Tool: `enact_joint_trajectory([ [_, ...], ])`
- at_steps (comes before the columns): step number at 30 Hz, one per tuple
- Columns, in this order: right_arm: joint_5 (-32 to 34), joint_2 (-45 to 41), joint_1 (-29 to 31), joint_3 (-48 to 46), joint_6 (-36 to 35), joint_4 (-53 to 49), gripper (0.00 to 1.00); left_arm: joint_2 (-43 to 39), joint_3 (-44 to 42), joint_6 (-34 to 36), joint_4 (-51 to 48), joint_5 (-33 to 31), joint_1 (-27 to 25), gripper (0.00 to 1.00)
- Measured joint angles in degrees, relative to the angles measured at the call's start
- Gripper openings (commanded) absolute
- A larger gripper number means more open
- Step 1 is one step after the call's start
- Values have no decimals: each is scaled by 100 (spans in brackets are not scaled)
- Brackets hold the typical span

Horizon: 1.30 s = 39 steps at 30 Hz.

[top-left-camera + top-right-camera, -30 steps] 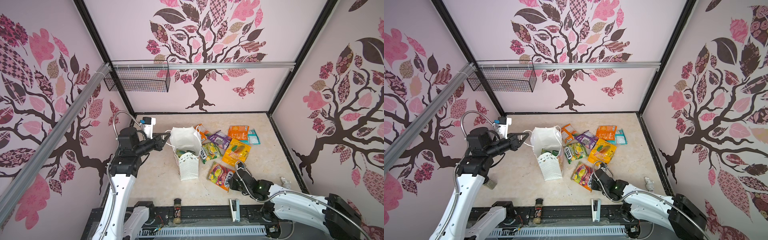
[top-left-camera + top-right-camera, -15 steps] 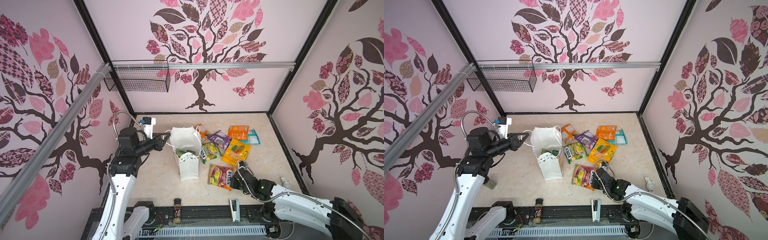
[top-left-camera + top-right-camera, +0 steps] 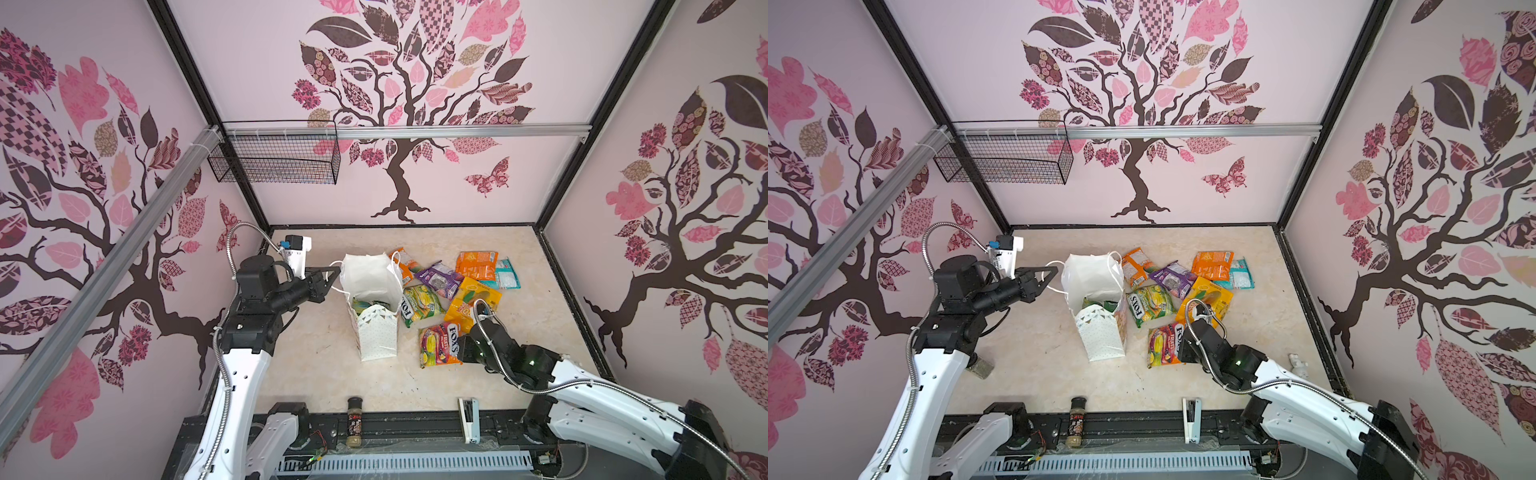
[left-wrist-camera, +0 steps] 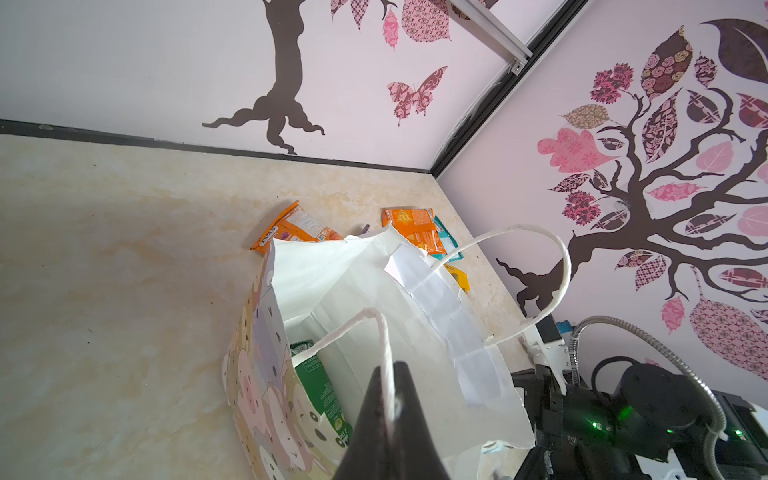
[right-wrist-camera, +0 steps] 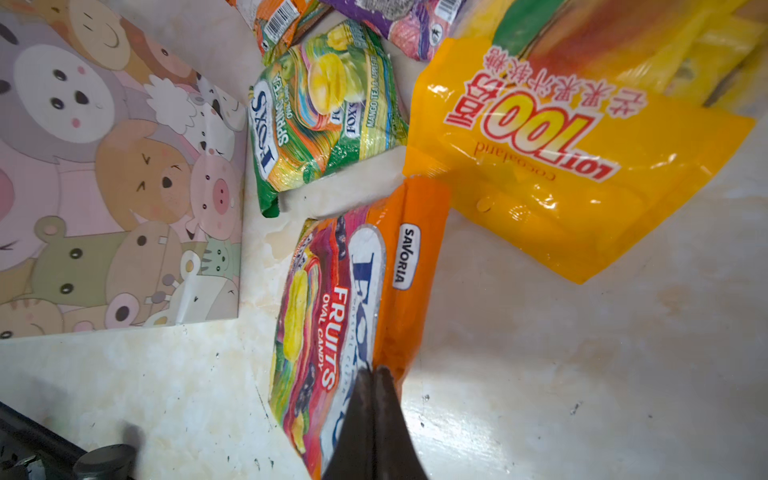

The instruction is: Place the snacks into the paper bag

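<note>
1. White paper bag [image 3: 377, 332] stands upright near the middle of the table [image 3: 316, 365]. Its mouth is kept wide by the left claw [image 4: 392, 374], which is clamped tight on one cord handle [image 4: 384, 340].
2. A green packet [image 4: 320, 382] already sits inside, while the other snacks [image 3: 440, 280] lie scattered just beside the bag, on the right arm's side.
3. The right claw [image 5: 374, 374] is pinched shut on the edge of the orange Fox's Fruits packet [image 5: 332, 299], likely bound for the bag next.
4. That packet is tilted, its gripped side raised, glossy and crinkled, just beside a yellow packet [image 5: 561, 166].
</note>
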Motion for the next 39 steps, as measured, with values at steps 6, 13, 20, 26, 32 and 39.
enact_joint_trajectory([
  [6,52,90,0,522,-446,-378,0,4,0,-2,13,15,0,6],
  [13,184,162,0,1123,-925,-776,0,4,0,-17,39,52,0,6],
  [20,175,251,0,1447,-1163,-905,0,7,0,-35,105,83,0,6],
  [26,157,254,0,1602,-1292,-955,0,7,0,-46,146,103,0,6],
  [32,155,385,0,1762,-1408,-999,0,7,0,-46,146,101,0,5],
  [39,90,483,0,1797,-1495,-946,0,7,0,-46,144,96,0,5],
])
